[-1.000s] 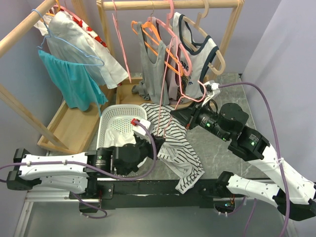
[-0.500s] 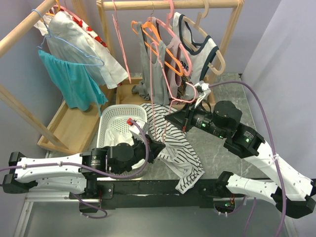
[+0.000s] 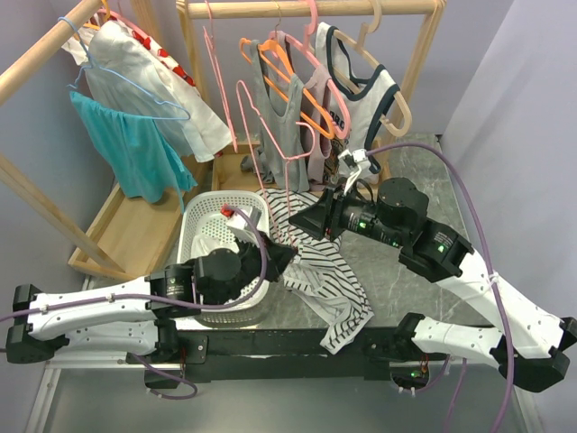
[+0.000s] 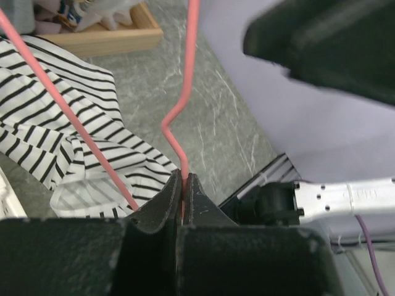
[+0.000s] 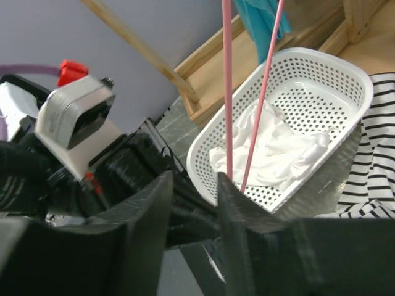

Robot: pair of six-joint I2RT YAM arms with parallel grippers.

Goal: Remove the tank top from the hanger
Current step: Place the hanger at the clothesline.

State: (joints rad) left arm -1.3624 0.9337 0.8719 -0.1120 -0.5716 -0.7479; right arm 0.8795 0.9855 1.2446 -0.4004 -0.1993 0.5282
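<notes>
Stone table (image 4: 228,105), basket (image 3: 191,230), hanger (image 4: 188,55) in left tool (image 4: 184,182)

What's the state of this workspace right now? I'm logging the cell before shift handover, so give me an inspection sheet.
Surface: grey table, partly under cloth.
Job's things: pink hanger held upright; striped tank top crumpled on the table.
Clutter: white basket holding white cloth.
Grippers: left gripper shut on the hanger wire; right gripper open, close to the hanger.
Cables: purple cable arching over the table.
Surroundings: wooden rack with hung garments; wooden tray.
</notes>
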